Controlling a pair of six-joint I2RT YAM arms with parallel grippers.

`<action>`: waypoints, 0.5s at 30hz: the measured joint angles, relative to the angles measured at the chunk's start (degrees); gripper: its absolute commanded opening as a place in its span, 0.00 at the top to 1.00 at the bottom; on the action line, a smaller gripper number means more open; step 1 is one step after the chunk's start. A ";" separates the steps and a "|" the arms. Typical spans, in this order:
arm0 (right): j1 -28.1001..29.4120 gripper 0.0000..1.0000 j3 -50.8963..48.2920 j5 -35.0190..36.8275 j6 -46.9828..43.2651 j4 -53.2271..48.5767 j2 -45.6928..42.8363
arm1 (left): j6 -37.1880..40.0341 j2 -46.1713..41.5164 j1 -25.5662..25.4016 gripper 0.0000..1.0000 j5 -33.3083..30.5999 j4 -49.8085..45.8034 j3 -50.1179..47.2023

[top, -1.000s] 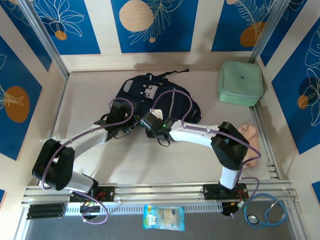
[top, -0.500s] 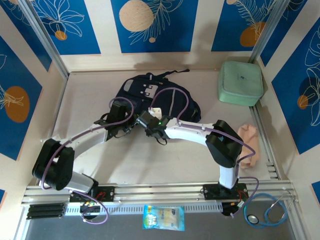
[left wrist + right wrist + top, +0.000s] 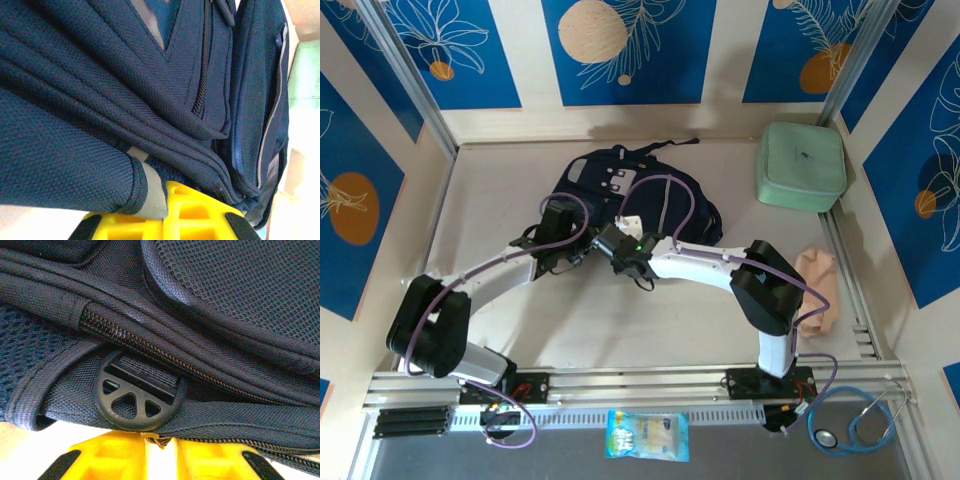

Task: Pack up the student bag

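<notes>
The bag [image 3: 620,190] lies flat a little past the middle of the table [image 3: 620,320], towards the back wall. It is a navy heap with a grey-white panel and pale stripes on top, and a black strap [image 3: 665,144] trails from its far side. Through the left wrist camera I see navy mesh fabric in long folds with a zip running between them and a pale stripe down one side. My left gripper [image 3: 167,202] has its yellow fingers pressed together at the bag's near left edge, pinching a fold with grey trim. Through the right wrist camera I see a zip line crossing the fabric, and below it a round black plastic buckle [image 3: 135,397] threaded on webbing. My right gripper [image 3: 160,441] sits at the bag's near edge with its fingers part open, around a small metal zip tab [image 3: 159,440] not yet gripped. Both arms reach in from the near rail and meet close together in front of the bag. Bare tabletop lies to the left of the bag and in front of it, back to the arm bases. A pale green case [image 3: 801,165] fills the far right corner, well apart from the bag. A peach-coloured soft thing [image 3: 820,290] rests against the right edge beside the right arm's elbow. Below the rail lie a snack packet [image 3: 647,435] and a stethoscope [image 3: 855,425].
</notes>
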 measured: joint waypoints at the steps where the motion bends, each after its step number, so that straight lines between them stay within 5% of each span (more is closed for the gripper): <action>1: 0.00 0.86 0.00 0.02 -0.20 0.13 0.00 | 0.00 0.00 0.00 1.00 0.00 -0.02 0.02; 15: -1.05 0.86 -12.70 2.03 1.81 1.99 -8.85 | 0.00 0.00 1.64 1.00 1.66 -0.55 0.02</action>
